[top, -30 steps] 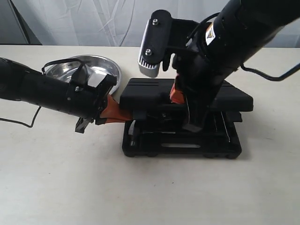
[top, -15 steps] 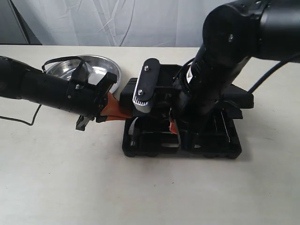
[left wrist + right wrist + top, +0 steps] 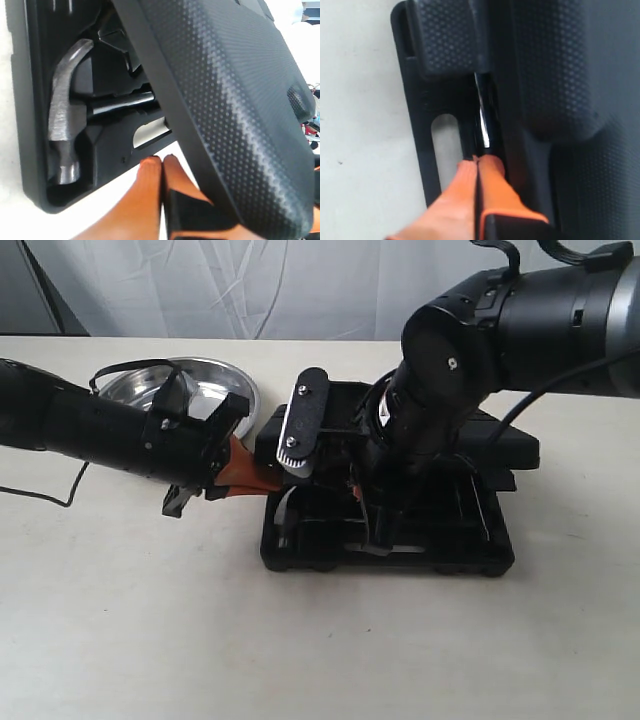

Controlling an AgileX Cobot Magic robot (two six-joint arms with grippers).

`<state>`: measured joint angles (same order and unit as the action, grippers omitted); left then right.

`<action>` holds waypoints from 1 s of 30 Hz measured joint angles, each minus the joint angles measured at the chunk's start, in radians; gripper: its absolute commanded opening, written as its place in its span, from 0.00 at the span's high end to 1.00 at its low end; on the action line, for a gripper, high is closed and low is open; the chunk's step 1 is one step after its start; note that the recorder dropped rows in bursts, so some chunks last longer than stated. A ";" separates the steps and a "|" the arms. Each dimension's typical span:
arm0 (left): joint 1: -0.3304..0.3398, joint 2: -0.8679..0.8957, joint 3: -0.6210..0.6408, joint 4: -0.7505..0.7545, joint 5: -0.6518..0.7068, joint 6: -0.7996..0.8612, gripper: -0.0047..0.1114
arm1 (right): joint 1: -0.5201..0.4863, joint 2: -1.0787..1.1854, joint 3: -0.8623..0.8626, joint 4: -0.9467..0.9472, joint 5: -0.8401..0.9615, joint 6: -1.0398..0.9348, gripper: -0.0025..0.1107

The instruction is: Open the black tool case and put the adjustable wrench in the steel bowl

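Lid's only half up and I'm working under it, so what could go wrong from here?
1. The lid of the black tool case seems propped only on the tips of the shut left gripper; a slip could drop it onto the right arm reaching inside.
2. The shut right gripper sits beside a shiny handle; I cannot tell whether it belongs to the adjustable wrench or the claw hammer, risking the wrong tool.

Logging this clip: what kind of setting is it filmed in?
Probably a robot lab test bench: a pale table, a white draped backdrop, and staged props, a black tool case and a steel bowl.
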<state>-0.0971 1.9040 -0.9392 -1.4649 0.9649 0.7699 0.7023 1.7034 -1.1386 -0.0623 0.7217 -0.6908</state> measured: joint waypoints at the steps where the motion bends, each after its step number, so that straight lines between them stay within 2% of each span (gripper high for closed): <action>1: 0.000 0.000 -0.001 0.000 0.000 0.000 0.96 | 0.000 0.004 0.000 -0.012 -0.013 0.012 0.99; 12: 0.000 0.000 -0.002 0.002 0.000 0.002 0.96 | 0.000 0.006 0.000 -0.217 -0.118 0.139 0.99; 19: 0.000 0.000 -0.002 0.002 0.000 0.002 0.96 | 0.000 0.006 0.000 -0.489 -0.185 0.339 0.99; 24: 0.000 0.000 -0.002 0.022 0.014 0.002 0.96 | -0.002 0.010 0.000 -0.729 -0.297 0.516 0.99; 26: 0.000 0.000 -0.002 0.028 0.015 0.002 0.96 | -0.033 0.026 -0.019 -0.782 -0.360 0.569 0.99; 30: 0.000 0.000 -0.002 0.038 0.041 0.002 0.96 | -0.188 0.090 -0.100 -0.815 -0.511 0.627 0.99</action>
<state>-0.0971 1.9040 -0.9415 -1.4264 1.0055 0.7718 0.5147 1.7933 -1.2389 -0.8769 0.2105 -0.0641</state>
